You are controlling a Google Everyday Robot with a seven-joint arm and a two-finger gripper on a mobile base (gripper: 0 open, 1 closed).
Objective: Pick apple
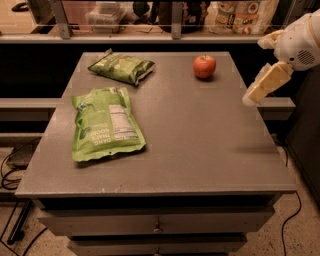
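Note:
The apple (204, 66), small, round and red, stands on the far right part of the grey table (200, 150). My gripper (254, 72) hangs in the air over the table's right edge, to the right of the apple and a little nearer than it, and apart from it. Its two cream fingers (265, 82) are spread and hold nothing, so the gripper is open. The white wrist behind them sits at the frame's right edge.
A large green snack bag (105, 122) lies flat on the left of the table. A smaller green bag (121, 66) lies at the far left. A railing and a shelf with packages (240, 15) run behind the table. Cables lie on the floor at both sides.

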